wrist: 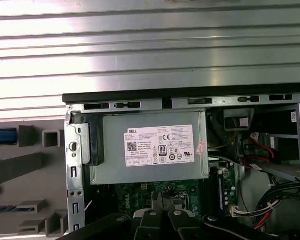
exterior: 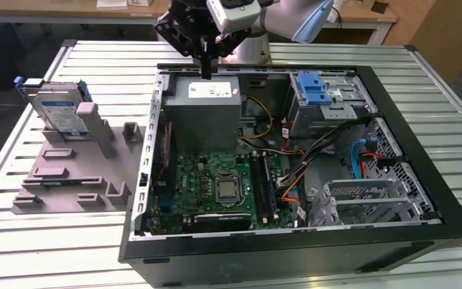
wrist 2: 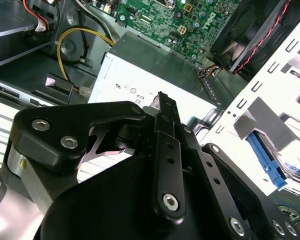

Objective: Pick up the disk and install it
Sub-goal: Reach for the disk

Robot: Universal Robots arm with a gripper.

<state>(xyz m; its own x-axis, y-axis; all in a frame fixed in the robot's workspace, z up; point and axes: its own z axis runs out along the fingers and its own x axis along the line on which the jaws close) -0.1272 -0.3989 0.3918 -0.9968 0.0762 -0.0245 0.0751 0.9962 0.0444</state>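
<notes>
The disk point(exterior: 58, 111) stands on edge in a grey holder point(exterior: 70, 174) on the table, at the exterior view's left of the open computer case point(exterior: 295, 253). It is silver with a white-and-blue label and a blue caddy around it. My gripper point(exterior: 206, 71) hangs over the far edge of the grey power supply box point(exterior: 205, 111) inside the case, well apart from the disk. Its black fingers point(wrist 2: 162, 115) are pressed together with nothing between them. In the first wrist view the gripper point(wrist: 162, 200) sits over the green motherboard point(wrist: 190, 192), just below the power supply point(wrist: 155, 150).
A drive cage with a blue latch point(exterior: 315, 90) sits at the case's far right corner. Cables point(exterior: 295, 180), the motherboard point(exterior: 215, 186) and a perforated bracket point(exterior: 367, 198) crowd the case floor. The slatted metal table point(exterior: 335, 51) surrounds the case.
</notes>
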